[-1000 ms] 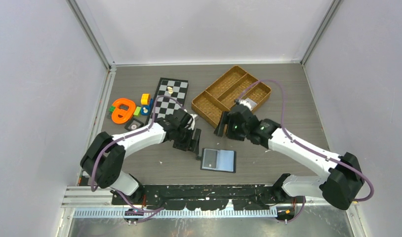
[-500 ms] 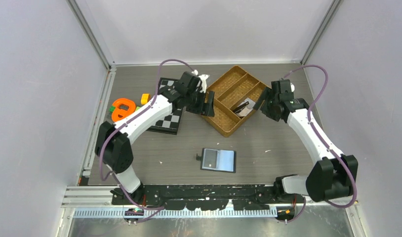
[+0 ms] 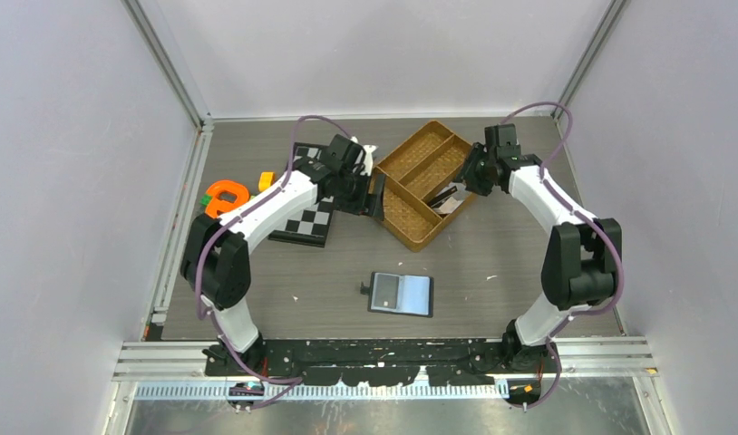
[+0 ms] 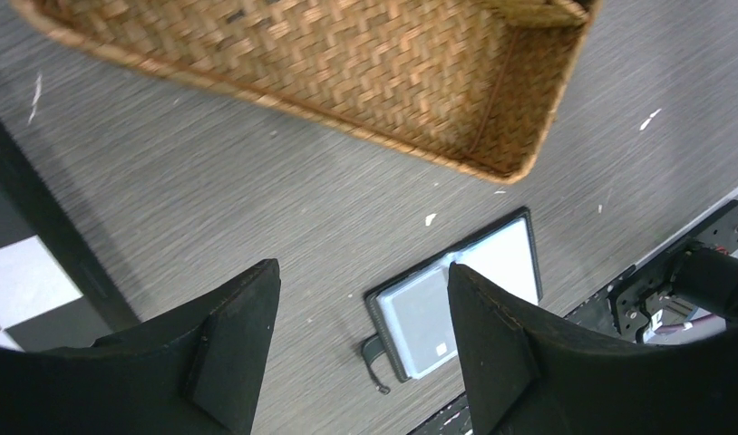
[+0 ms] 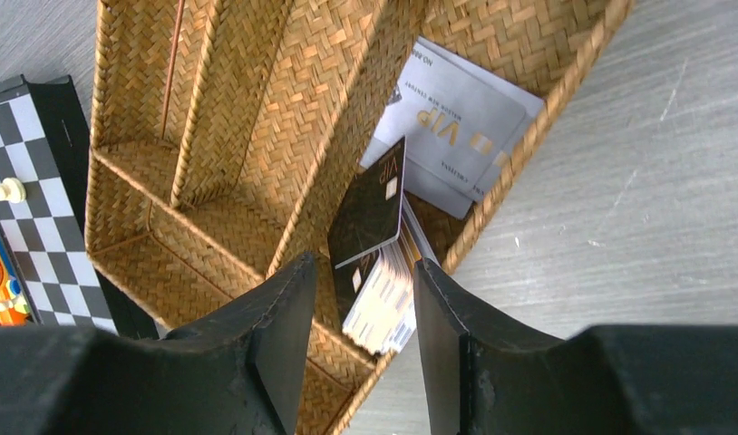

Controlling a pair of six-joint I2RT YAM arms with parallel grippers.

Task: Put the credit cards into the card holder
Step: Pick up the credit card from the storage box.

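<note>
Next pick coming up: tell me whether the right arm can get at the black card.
Probably yes: the right hand hangs open over the black card in the tray, nothing covering it.

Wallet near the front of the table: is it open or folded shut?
Open. The wallet lies spread flat, with both pale inner panels facing up.

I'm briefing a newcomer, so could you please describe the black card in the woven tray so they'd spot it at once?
Find the brown woven tray at the table's far middle, then its long compartment on the right. Among the cards there, the black card sits tilted beside the divider, the upper of two dark ones, over pale cards.
</note>
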